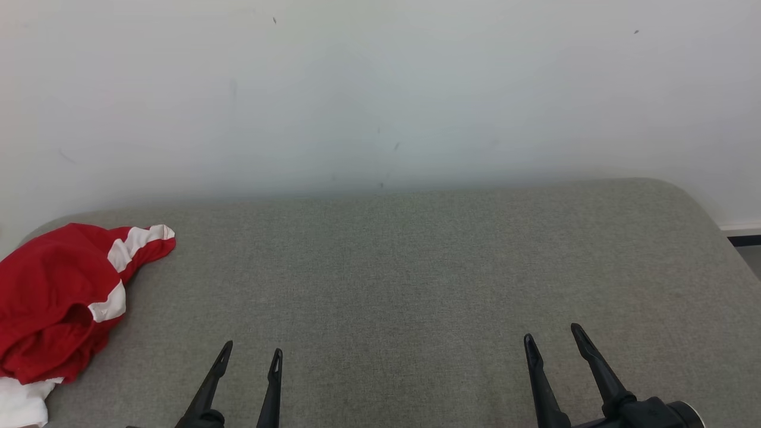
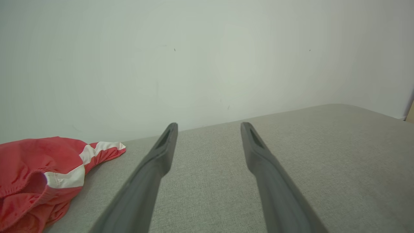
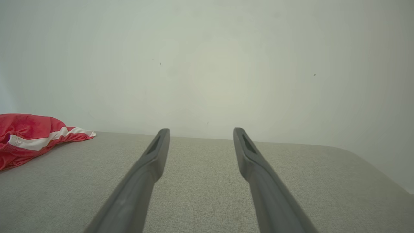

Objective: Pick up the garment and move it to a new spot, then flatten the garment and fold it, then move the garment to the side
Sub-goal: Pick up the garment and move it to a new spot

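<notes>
One red garment (image 1: pixel 53 297) with white stripes lies crumpled at the far left end of the grey cloth-covered worktop (image 1: pixel 404 267), close to the pale wall (image 1: pixel 380 89) behind it. A striped flap points right from the heap. A scrap of white cloth (image 1: pixel 21 401) touches its near edge, and I cannot tell whether that belongs to the same piece. Just right of the heap and nearer the robot, the left claw (image 1: pixel 252 351) hangs over bare fabric, released, its two dark fingers spread and pointing toward the wall with nothing between them. It stands near the garment but apart from it. A wide bare stretch of worktop lies between the two claws. Further right, the right claw (image 1: pixel 553 333) is likewise released and holds nothing, its fingers parted and leaning slightly left, well apart from the garment. At the far right the worktop rounds off at a curved corner, and beyond it a white skirting board (image 1: pixel 740 227) runs along the foot of the wall.
</notes>
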